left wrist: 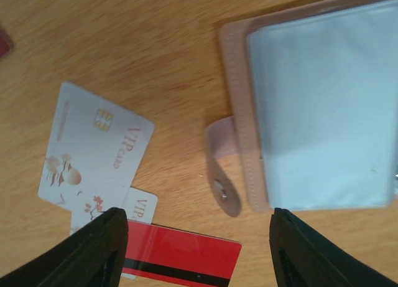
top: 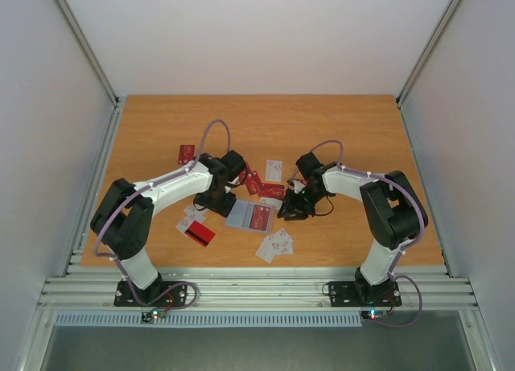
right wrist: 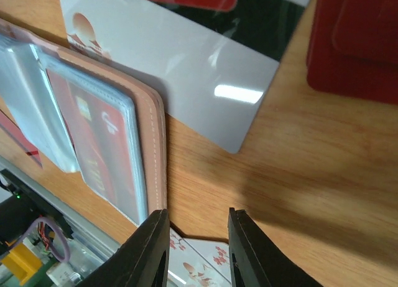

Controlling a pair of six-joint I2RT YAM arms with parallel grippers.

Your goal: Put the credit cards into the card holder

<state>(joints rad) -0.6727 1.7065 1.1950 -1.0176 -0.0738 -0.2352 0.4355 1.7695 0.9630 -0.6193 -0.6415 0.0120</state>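
Two arms are seen bent inward over the orange-brown table (top: 338, 121), the left arm (top: 161, 190) from 7 o'clock and the right arm (top: 386, 202) from 5 o'clock. The left end effector (top: 214, 199) (left wrist: 199, 215) is held with its fingers spread wide and nothing between them, just at 10 o'clock of the card holder (top: 248, 216). The right end effector (top: 291, 208) (right wrist: 198, 215) is set at the holder's 2 o'clock edge, its fingers parted by a narrow gap in which white cards on the table are seen. The card holder is laid open and flat near the table's centre, blue-grey pockets upward (left wrist: 323, 106), a red card (right wrist: 93, 137) lodged in one clear sleeve and a snap strap (left wrist: 219, 169) folded out at its side. The credit cards (top: 256, 182) are scattered around it: a red cluster at 12 o'clock, white ones at 1 and 5 o'clock, and a lone red one far off at 10 o'clock. In the left wrist view a white VIP card (left wrist: 93, 153) is seen beside a red striped card (left wrist: 180, 259).
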